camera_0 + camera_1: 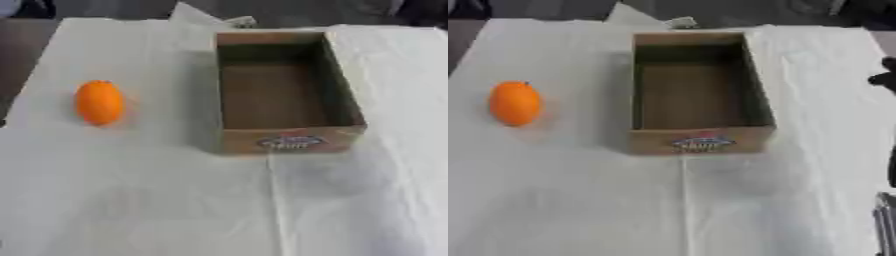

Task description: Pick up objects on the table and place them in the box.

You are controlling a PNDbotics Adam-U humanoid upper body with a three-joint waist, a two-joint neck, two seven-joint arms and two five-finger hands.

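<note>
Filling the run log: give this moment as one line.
orange fruit: on cloth, left of box | box: open, empty | right hand: at right edge, idle | left hand: unseen

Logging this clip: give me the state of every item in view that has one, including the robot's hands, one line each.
orange fruit: on the white cloth, left of the box, apart from it, not held.
cardboard box: open at the top, upright, nothing visible inside.
white cloth: spread over the table, creased.
right hand: only a dark part shows at the right edge; open or shut cannot be told.
left hand: not in view.
</note>
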